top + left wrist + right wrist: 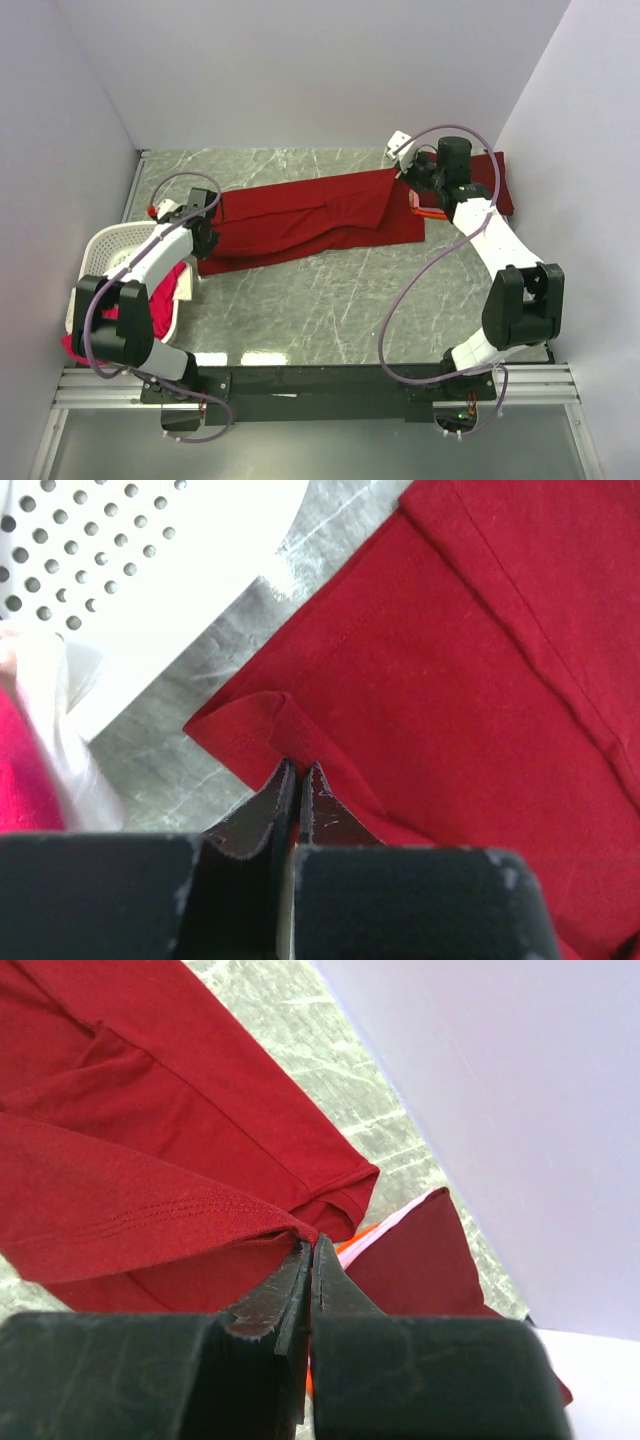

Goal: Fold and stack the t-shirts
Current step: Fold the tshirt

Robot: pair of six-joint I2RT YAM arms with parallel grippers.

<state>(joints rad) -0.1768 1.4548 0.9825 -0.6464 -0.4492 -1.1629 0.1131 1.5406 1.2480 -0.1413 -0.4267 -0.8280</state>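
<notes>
A large dark red t-shirt (300,215) lies stretched across the marble table between both arms. My left gripper (203,218) is shut on its left corner, and the wrist view shows the fingertips (300,765) pinching a folded hem of the red cloth (450,680). My right gripper (407,166) is shut on the shirt's right edge, lifting a stitched hem (150,1140) at the fingertips (310,1242). To the right of it lies a folded maroon t-shirt (420,1260) (500,190) on top of an orange one (365,1235) (428,212), with a pale pink edge between them.
A white perforated basket (105,250) (150,580) stands at the left, holding a magenta-pink t-shirt (165,290) (20,770) and a cream one (60,710). Pale walls close in on the left, back and right (500,1110).
</notes>
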